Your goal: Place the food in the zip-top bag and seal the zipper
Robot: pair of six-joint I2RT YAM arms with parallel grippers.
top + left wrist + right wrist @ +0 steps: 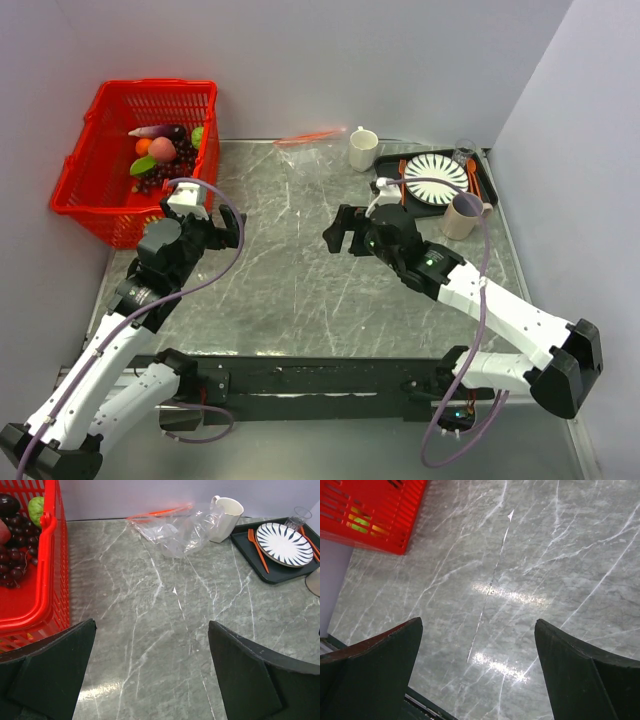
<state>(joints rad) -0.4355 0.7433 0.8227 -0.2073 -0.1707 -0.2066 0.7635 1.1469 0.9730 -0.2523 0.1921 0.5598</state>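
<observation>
The clear zip-top bag (305, 160) lies crumpled at the back of the table, its red-orange zipper (312, 136) along the far edge. It also shows in the left wrist view (180, 527), with its zipper (160, 513). The food (162, 152), a peach, grapes, green and purple pieces, sits in the red basket (100, 180). My left gripper (228, 225) is open and empty beside the basket. My right gripper (340, 232) is open and empty over mid-table.
A white mug (363, 149) stands next to the bag. A dark tray (482, 175) at the back right holds a striped plate (436, 177), orange cutlery and a clear glass. A beige cup (461, 215) stands in front of it.
</observation>
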